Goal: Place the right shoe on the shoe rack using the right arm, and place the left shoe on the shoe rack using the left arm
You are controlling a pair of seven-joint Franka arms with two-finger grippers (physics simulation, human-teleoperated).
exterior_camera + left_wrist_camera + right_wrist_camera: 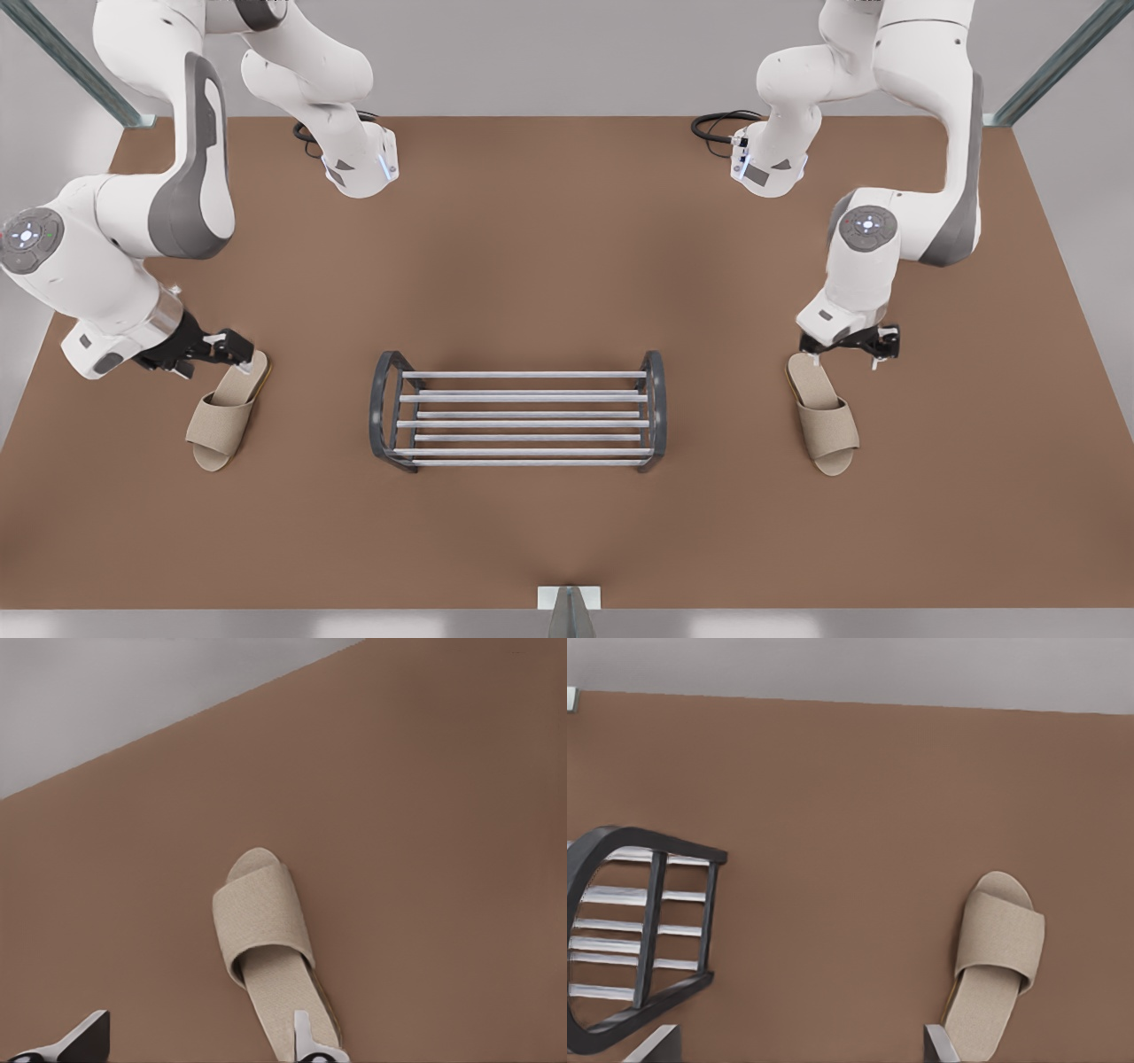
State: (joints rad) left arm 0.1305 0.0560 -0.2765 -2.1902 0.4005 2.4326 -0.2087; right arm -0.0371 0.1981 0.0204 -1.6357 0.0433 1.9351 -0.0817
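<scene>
- Hovering with fingers spread, my right claw (pixel 241 347) is at the right shoe's (pixel 223 415) heel, lower left of the front view.
- My left claw (pixel 884 344), also spread, is at the left shoe's (pixel 826 416) heel, lower right.
- Between the 2 shoes, the shoe rack (pixel 518 421) stands on the surface (pixel 567 266).

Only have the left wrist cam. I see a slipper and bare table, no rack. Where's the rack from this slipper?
Observer: The shoe rack stands mid-table. It is toward the front view's left of your left shoe, with a stretch of table between them.
Operator: Other slipper on it yet?
Observer: No. The right shoe lies flat on the table on the rack's far side, toe pointing away from the arm bases.
Operator: Right arm?
Observer: The right gripper is open and low at that shoe's heel, with one finger beside the heel. That mirrors your left gripper, which is open at the left shoe's heel.
</scene>
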